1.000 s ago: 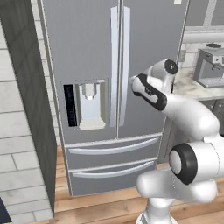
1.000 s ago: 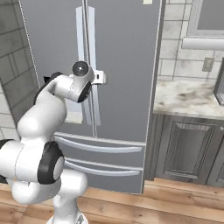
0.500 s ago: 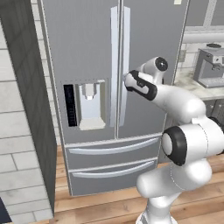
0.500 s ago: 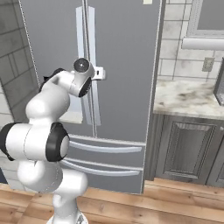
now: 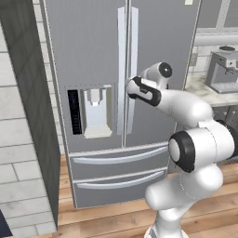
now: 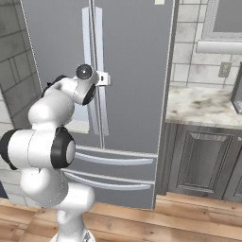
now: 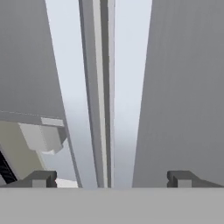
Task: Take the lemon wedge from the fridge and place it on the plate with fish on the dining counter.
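You see the fridge [image 6: 132, 71] shut, both doors closed; the arm reaches up from the lower left; the gripper [image 6: 105, 79] sits at the pale handles [image 6: 94, 71]; a marble counter [image 6: 201, 106] lies right.

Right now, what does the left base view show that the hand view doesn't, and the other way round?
Left base view alone: the fridge's two bottom drawers, a coffee machine on the counter, and the wood floor. Hand view alone: the open claw straddling both door handles. Shared: the closed doors, the pale handles and the dispenser.
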### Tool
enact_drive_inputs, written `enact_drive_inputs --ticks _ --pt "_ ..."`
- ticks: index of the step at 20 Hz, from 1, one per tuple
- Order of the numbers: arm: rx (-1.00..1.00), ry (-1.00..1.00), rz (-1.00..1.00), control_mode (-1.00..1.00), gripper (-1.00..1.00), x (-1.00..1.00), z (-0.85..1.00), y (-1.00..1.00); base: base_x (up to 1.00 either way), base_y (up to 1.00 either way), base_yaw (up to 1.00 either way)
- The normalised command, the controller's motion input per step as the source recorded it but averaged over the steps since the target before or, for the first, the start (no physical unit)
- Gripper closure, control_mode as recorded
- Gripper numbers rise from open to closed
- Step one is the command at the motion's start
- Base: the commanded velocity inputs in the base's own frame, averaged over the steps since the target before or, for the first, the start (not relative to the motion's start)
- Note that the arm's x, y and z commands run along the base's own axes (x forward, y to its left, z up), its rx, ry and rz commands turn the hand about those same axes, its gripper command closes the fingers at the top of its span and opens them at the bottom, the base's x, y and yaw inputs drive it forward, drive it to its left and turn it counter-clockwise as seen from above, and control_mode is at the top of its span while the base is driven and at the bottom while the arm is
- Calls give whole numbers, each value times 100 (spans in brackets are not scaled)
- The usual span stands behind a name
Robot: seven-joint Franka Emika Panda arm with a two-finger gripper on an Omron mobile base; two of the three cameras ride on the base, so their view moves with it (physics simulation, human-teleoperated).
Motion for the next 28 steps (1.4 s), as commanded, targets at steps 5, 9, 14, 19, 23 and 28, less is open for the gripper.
enact_drive_inputs --ticks 5,9,14,19,23,28 --pt "0 0 0 -100 -100 25 0 -1 0 0 0" --pt "0 0 0 -100 -100 21 0 -11 0 0 0" --pt "0 0 0 -100 -100 7 -1 -15 0 0 0" --pt "0 0 0 -100 -100 25 -5 0 0 0 0" --pt "0 0 0 -100 -100 38 -12 0 0 0 0" --pt "0 0 0 -100 -100 37 -14 0 0 0 0"
